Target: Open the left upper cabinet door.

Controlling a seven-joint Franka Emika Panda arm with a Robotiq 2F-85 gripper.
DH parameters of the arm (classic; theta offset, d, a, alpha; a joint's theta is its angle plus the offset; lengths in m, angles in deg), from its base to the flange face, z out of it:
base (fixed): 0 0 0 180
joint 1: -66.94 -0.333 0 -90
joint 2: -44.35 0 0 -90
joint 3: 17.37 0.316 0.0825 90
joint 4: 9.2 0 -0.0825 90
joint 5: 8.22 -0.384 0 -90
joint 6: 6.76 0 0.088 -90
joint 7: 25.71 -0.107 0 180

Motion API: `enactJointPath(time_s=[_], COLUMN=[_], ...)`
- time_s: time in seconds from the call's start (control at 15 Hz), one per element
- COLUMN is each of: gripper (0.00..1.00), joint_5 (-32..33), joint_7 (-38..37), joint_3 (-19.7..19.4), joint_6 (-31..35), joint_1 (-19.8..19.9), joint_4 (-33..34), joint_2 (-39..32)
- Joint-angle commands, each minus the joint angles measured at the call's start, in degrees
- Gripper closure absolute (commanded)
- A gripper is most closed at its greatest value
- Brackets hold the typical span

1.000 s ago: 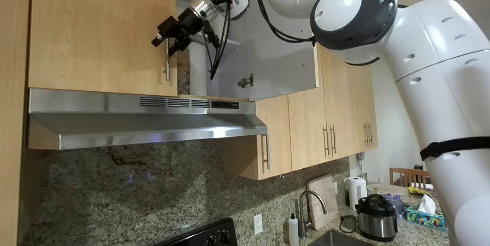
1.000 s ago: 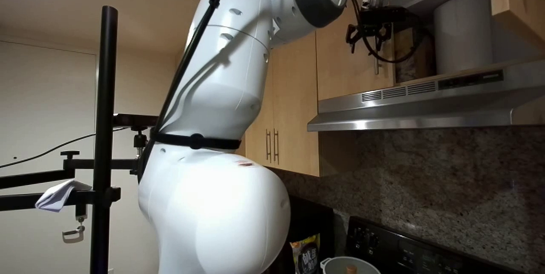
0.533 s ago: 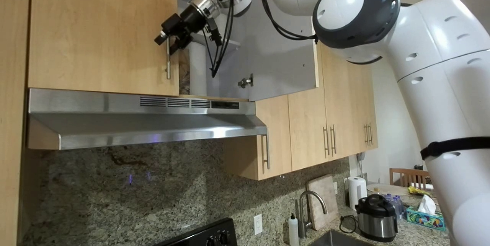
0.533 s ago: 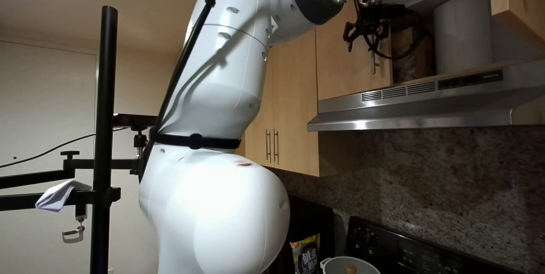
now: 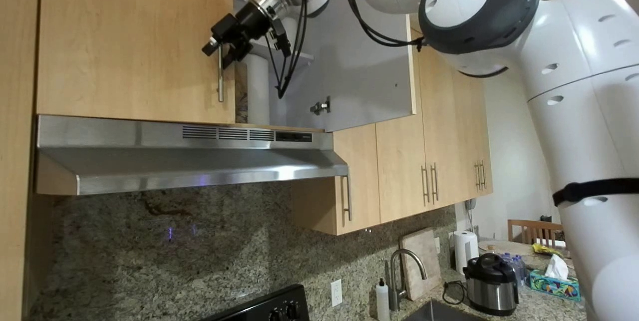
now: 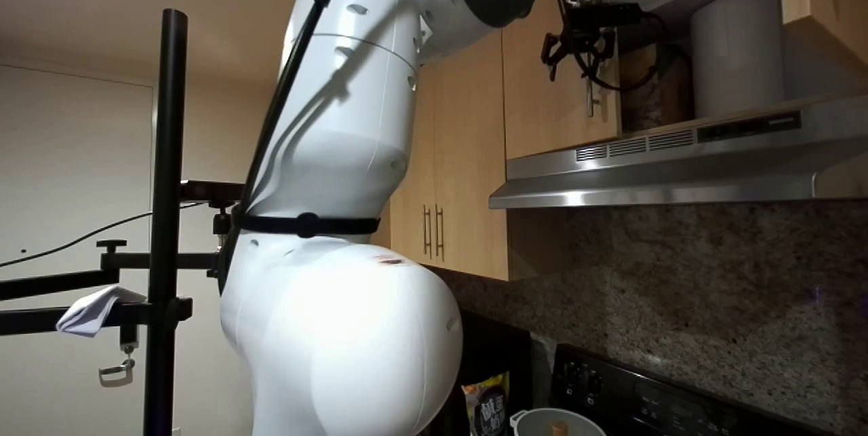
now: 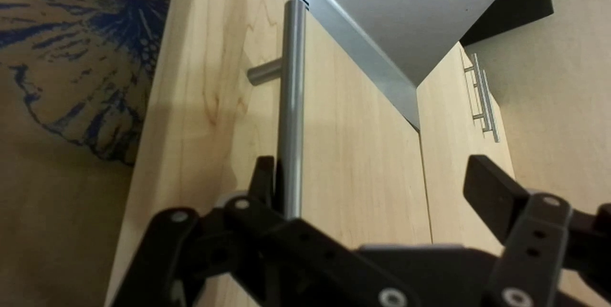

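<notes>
The left upper cabinet door (image 5: 135, 41) is a wide maple panel, slightly ajar; it also shows in an exterior view (image 6: 542, 104) and the wrist view (image 7: 353, 154). Its vertical metal bar handle (image 5: 220, 79) stands near the free edge and is large in the wrist view (image 7: 292, 87). My gripper (image 7: 374, 168) is open around the bar. One finger (image 7: 263, 178) lies close against the bar's side toward the door edge, apparently touching; the opposite finger (image 7: 496, 197) stands far from it. The gripper is at the handle's upper part in both exterior views (image 5: 217, 55) (image 6: 575, 73).
The neighbouring door (image 5: 369, 71) stands open with its grey-white inner face showing. A steel range hood (image 5: 189, 161) is just below. Inside the cabinet are a white cylinder (image 6: 738, 56) and a blue-patterned board (image 7: 95, 58). Cables (image 5: 299, 36) hang from the wrist. A black pole (image 6: 166, 219) stands beside the arm.
The door's free edge and handle have swung slightly outward, with the gripper moving along at the bar. The arm's elbow has drawn back away from the cabinet. The fingers have stayed open.
</notes>
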Motion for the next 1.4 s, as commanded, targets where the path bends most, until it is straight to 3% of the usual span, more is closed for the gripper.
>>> enactJointPath(time_s=[0.0, 0.33, 0.6, 1.0, 1.33], gripper=[0.0, 0.0, 0.0, 0.0, 0.0], joint_5=[1.7, 9.6, 14.4, 13.5, 17.3], joint_7=[0.5, -4.0, -9.0, -11.7, -17.5], joint_3=[2.1, 3.4, 5.0, 6.8, 8.0], joint_6=[4.7, 16.6, 22.3, 19.8, 21.3], joint_1=[-3.1, -4.9, -5.1, -5.4, -6.6], joint_4=[-7.8, -17.4, -24.2, -28.5, -30.5], joint_2=[7.9, 14.8, 19.5, 23.6, 25.8])
